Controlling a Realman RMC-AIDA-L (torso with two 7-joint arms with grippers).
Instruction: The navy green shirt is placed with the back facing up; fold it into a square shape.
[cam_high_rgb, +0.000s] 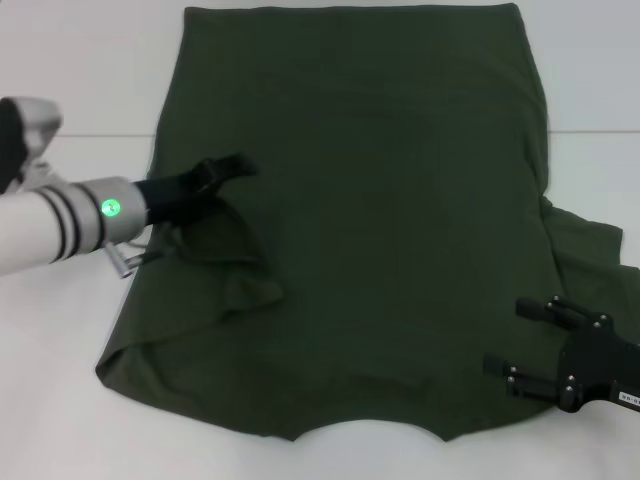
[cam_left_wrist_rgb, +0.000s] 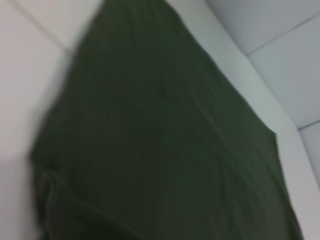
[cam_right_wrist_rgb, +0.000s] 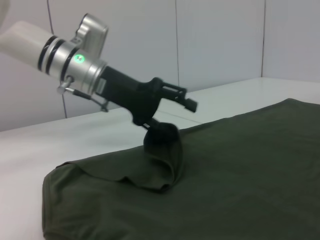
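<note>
Left gripper (cam_high_rgb: 215, 180): over shirt's left edge, open at left sleeve, fabric lifted in peak. Navy green shirt (cam_high_rgb: 370, 230): spread on white table (cam_high_rgb: 80, 420), long axis running away from robot, collar end near; body lies rightward of left gripper, fold goes inward. Right gripper (cam_high_rgb: 520, 345): fingers apart, at right sleeve, holding nothing

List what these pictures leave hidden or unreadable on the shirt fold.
- Left pincer: its tips are blurred in the head view.
- Fabric detail: blurred in the left wrist view.
- Right pincer: open over the shirt's corner; contact unclear.
</note>
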